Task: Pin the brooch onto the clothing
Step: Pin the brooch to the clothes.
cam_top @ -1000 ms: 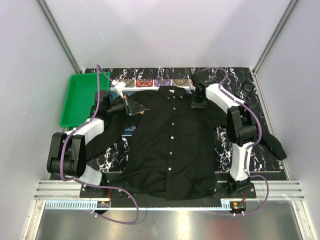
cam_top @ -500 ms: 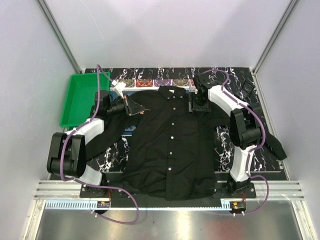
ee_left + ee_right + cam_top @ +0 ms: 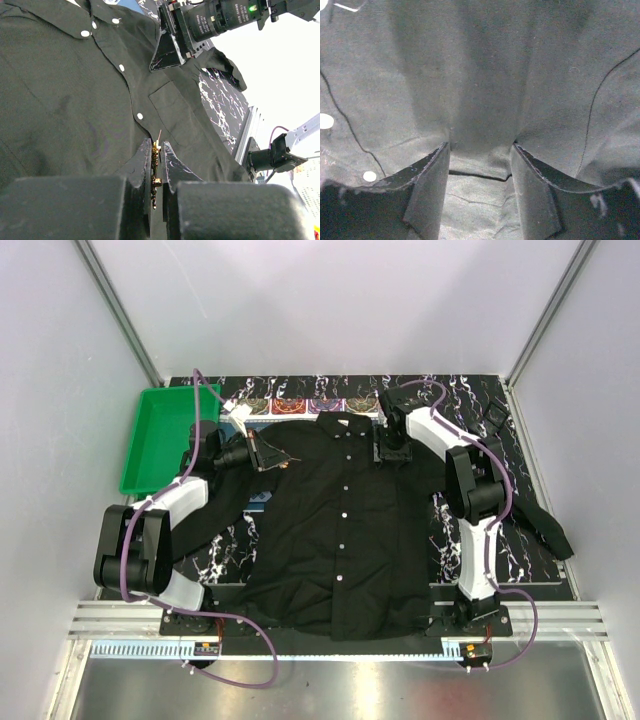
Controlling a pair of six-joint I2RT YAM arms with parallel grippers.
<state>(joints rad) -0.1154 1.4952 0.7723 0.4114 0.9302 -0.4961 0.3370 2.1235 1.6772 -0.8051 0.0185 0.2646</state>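
The clothing, a black button-up shirt [image 3: 340,530], lies spread flat on the table with its collar at the far end. My left gripper [image 3: 276,455] hovers over the shirt's right shoulder area, shut on the brooch [image 3: 156,167]. The brooch is a tiny golden pin held edge-on between the fingers, its thin needle pointing out past the tips above the shirt [image 3: 70,95]. My right gripper [image 3: 390,450] is open and pressed down on the shirt's chest near the collar. In the right wrist view its fingers [image 3: 432,170] straddle a raised fold of black cloth [image 3: 480,100].
A green tray [image 3: 165,435] stands at the far left of the table. A patterned placemat [image 3: 310,404] peeks out behind the collar. The shirt's left sleeve [image 3: 548,528] runs off toward the table's right edge. Grey walls close in on three sides.
My right gripper has gone from shut to open and shifted slightly left on the shirt's chest. The left gripper and brooch have stayed put.
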